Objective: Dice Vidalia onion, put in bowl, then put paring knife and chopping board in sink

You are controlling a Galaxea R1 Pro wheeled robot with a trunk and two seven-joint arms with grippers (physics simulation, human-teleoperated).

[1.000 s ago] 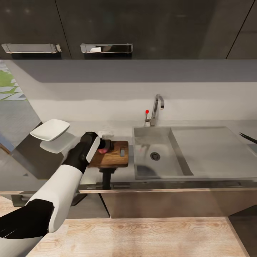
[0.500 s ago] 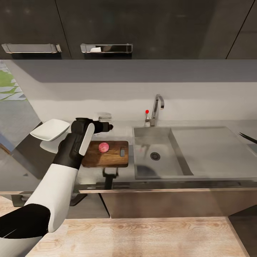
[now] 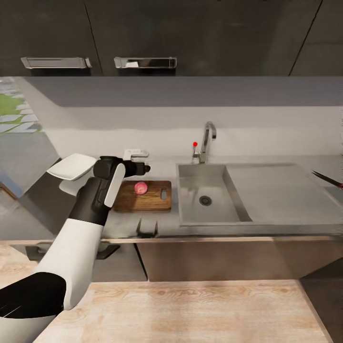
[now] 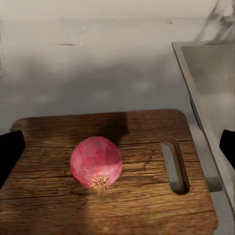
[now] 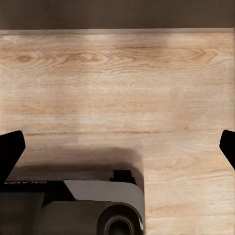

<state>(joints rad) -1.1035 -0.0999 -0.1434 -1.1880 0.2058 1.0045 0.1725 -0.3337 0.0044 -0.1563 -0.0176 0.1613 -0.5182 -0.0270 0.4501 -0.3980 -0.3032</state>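
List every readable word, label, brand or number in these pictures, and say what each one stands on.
"GALAXEA": small white letters, seen upside down in the right wrist view, on the dark robot body above the wooden floor.
No text can be read on the onion, the chopping board, the sink or the cupboards.

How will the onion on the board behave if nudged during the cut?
Likely rolls: the Vidalia onion is round and sits loose on the flat chopping board, nothing bracing it. Skin looks smooth, so it may slip under a blade. Probably firm, not squashy.
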